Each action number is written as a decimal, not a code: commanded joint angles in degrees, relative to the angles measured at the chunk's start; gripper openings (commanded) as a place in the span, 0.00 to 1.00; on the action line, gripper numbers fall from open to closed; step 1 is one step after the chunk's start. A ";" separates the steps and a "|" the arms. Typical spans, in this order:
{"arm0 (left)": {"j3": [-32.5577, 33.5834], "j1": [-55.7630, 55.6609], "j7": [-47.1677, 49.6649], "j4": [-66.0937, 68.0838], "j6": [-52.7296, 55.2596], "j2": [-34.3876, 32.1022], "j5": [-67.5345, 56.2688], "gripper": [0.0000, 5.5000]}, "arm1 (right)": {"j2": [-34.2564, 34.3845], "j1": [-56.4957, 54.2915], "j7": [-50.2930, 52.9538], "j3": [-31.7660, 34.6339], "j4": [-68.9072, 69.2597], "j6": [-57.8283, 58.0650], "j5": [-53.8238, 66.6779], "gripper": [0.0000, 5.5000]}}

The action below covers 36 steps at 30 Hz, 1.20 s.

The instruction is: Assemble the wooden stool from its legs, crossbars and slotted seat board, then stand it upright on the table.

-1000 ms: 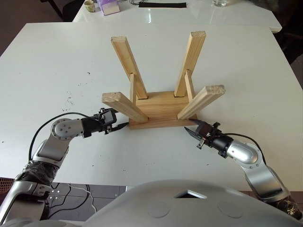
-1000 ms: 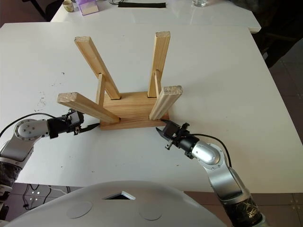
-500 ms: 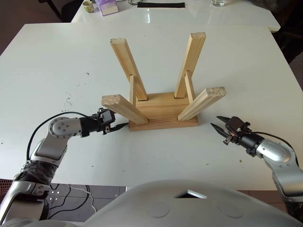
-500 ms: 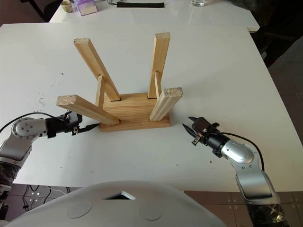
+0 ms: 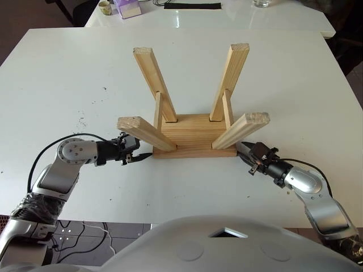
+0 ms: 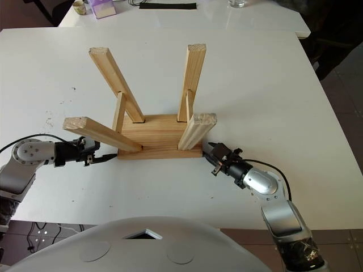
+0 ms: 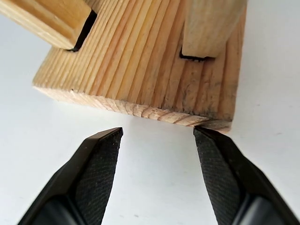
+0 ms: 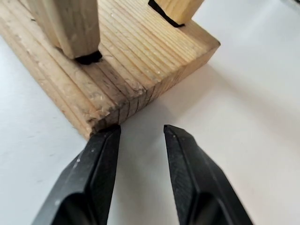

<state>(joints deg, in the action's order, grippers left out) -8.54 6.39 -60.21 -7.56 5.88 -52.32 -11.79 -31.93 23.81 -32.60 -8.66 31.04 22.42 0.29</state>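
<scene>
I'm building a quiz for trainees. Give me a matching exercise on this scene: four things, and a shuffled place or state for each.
1 left tool
2 right tool
3 seat board
4 legs

A sticking upward
B open, at board's right near corner
C flat on the table
D open, at board's left near corner

Pairs: 1-D, 2-B, 3-C, 4-A

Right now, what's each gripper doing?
Left gripper: open, empty, beside a corner of the seat board.
Right gripper: open, empty, beside its other near corner.
</scene>
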 commanded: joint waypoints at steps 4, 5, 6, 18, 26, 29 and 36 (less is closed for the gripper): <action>8.48 0.94 -5.89 -21.08 17.83 -4.34 -20.24 0.51 | -2.19 5.21 -5.16 8.49 22.13 12.01 16.82 0.31; 9.55 0.35 -6.43 -21.69 19.58 -4.81 -21.83 0.51 | -2.96 6.77 -5.80 10.16 24.13 13.29 18.51 0.31; 10.55 -0.20 -6.79 -22.09 21.09 -5.12 -23.15 0.51 | -3.78 7.92 -6.31 11.81 26.07 14.62 20.40 0.31; 23.08 4.35 -13.28 -27.00 31.10 -8.88 -33.33 0.51 | -17.34 13.06 -5.73 22.39 28.95 10.71 41.88 0.31; 24.48 1.72 -15.26 -25.14 34.00 -9.55 -34.28 0.51 | -24.56 12.46 -2.82 28.49 28.94 11.05 53.58 0.31; 22.40 1.26 -15.98 -22.21 31.29 -9.12 -30.05 0.51 | -25.23 12.99 -2.51 28.04 28.95 11.63 52.91 0.31; 15.30 5.97 -14.18 -7.88 9.39 -5.80 -10.21 0.51 | -23.47 14.72 -8.35 27.98 18.68 10.81 42.72 0.31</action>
<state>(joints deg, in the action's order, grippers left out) 8.98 10.85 -75.09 -19.62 21.08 -59.76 -26.54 -56.05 37.60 -37.63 19.68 53.21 33.83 43.76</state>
